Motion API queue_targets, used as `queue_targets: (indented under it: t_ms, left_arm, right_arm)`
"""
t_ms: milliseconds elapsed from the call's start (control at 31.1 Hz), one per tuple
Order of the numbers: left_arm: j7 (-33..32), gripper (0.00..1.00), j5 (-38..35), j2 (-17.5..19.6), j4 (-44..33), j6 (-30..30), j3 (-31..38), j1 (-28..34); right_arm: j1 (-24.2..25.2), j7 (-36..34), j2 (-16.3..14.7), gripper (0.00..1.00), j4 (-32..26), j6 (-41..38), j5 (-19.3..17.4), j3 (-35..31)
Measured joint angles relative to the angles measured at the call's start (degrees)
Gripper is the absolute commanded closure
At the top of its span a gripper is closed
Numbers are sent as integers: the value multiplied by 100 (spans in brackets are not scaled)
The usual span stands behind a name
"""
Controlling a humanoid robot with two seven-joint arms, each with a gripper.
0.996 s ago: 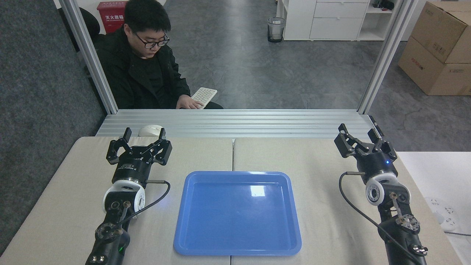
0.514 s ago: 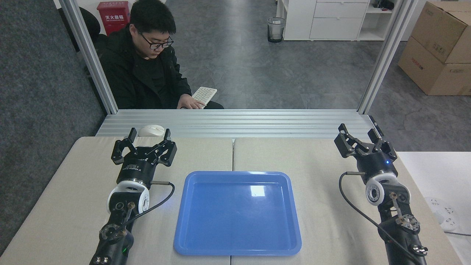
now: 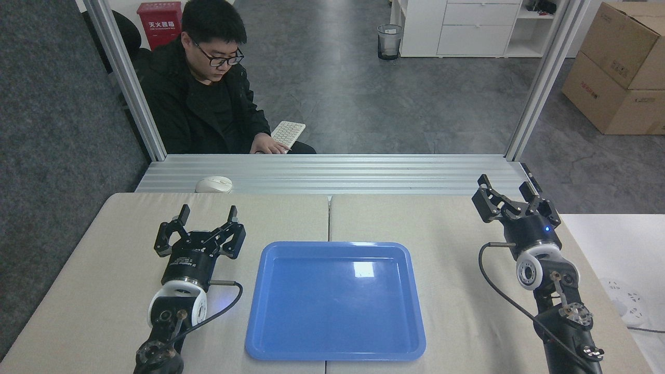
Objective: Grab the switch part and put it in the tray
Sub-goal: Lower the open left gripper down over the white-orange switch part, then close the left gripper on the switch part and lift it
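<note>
The left gripper (image 3: 208, 213) is released; the tray (image 3: 335, 352) lies just to its right. The right gripper (image 3: 506, 186), seemingly spread and empty, sits well right of the tray.

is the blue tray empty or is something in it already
Empty. The tray shows only bare glossy blue floor with a window reflection; no switch part lies in it, and none is visible anywhere on the table.

The tray (image 3: 335, 301) lies centred on the table (image 3: 436, 223). The left gripper (image 3: 208, 214) and right gripper (image 3: 506, 186) flank it, jaws spread.
</note>
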Motion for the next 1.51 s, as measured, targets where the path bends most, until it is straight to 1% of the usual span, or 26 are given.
queue_targets:
  t_ms: [321, 578, 996, 1510]
  left_arm:
    - [100, 1, 0, 104, 13, -33, 136, 648]
    - [106, 1, -33, 145, 79, -35, 136, 930]
    - [122, 1, -172, 199, 426, -14, 97, 1056]
    - [128, 2, -253, 283, 709, 14, 75, 1024]
  right_arm:
    - [0, 0, 0, 0, 0, 0, -2, 0]
    - [0, 0, 0, 0, 0, 0, -2, 0]
    - [0, 0, 0, 0, 1, 0, -2, 0]
    - [0, 0, 0, 0, 1, 0, -3, 0]
